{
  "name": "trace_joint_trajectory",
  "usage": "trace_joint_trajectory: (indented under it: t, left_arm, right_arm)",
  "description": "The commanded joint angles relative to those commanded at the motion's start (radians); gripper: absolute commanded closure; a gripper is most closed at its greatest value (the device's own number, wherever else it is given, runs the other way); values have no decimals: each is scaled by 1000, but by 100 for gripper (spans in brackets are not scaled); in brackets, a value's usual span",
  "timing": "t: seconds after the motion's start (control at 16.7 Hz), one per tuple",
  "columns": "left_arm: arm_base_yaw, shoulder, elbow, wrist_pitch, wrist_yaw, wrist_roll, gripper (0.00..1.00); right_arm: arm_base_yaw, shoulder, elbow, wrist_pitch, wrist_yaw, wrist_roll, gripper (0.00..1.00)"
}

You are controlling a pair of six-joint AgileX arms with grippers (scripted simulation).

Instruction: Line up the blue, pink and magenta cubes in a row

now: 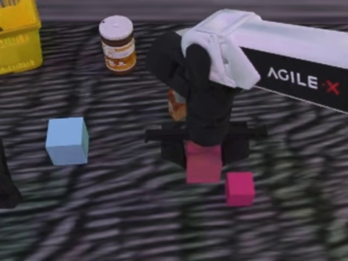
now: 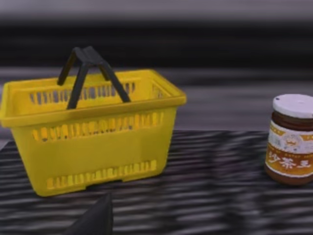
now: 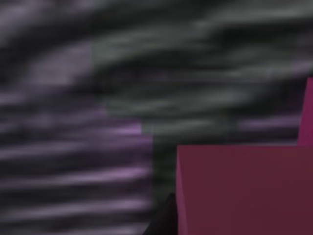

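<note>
The pink cube (image 1: 204,163) lies on the striped table right of centre. My right gripper (image 1: 205,154) reaches down over it, a dark finger flush against each side, shut on it. In the right wrist view the pink cube (image 3: 244,191) fills the lower corner, with one fingertip (image 3: 165,218) against its face. The small magenta cube (image 1: 240,188) rests just right of and in front of the pink one, close to its corner, and shows as a sliver (image 3: 308,112). The blue cube (image 1: 67,141) stands alone at the left. My left gripper (image 1: 6,187) stays parked at the left edge, open.
A yellow basket (image 1: 19,38) with black handles stands at the back left, also seen as the basket (image 2: 93,132). A white-lidded jar (image 1: 117,43) stands at the back, left of centre, also seen as the jar (image 2: 291,139). A small orange-brown figure (image 1: 175,106) is half hidden behind my right arm.
</note>
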Motion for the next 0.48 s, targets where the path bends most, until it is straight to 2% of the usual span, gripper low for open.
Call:
trace_joint_trajectory:
  t: [0.24,0.48]
  left_arm:
    - [0,0,0,0,0,0,0]
    - [0,0,0,0,0,0,0]
  right_arm:
    - [-4,7,-15,19,-3,1,100]
    - [1,41,-109,158,-3,1,100]
